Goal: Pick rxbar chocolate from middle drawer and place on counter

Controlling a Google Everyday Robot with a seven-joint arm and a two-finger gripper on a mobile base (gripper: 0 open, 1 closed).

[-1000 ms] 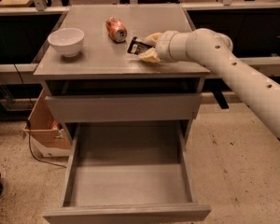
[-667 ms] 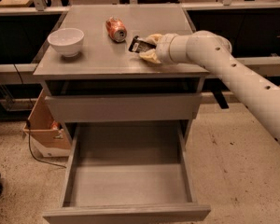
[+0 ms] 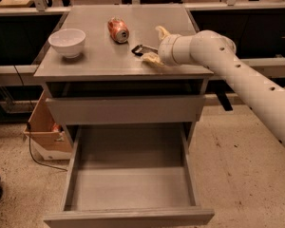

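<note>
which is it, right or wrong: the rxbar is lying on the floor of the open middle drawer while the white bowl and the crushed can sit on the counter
Wrong on one point. The camera view shows the open middle drawer bare. The rxbar is on the counter, right at the gripper. The white bowl and crushed can do sit on the counter.

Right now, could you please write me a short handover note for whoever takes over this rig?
Gripper: open, low over the right front part of the counter, with the bar at its fingertips.
Bar: lying on the counter, right of the can; apparently released, though contact with the lower finger cannot be ruled out.
Middle drawer: pulled out, nothing visible inside.
Done: bar is out of the drawer and on the counter.
Left: probably only lifting the arm away without nudging the bar.
</note>
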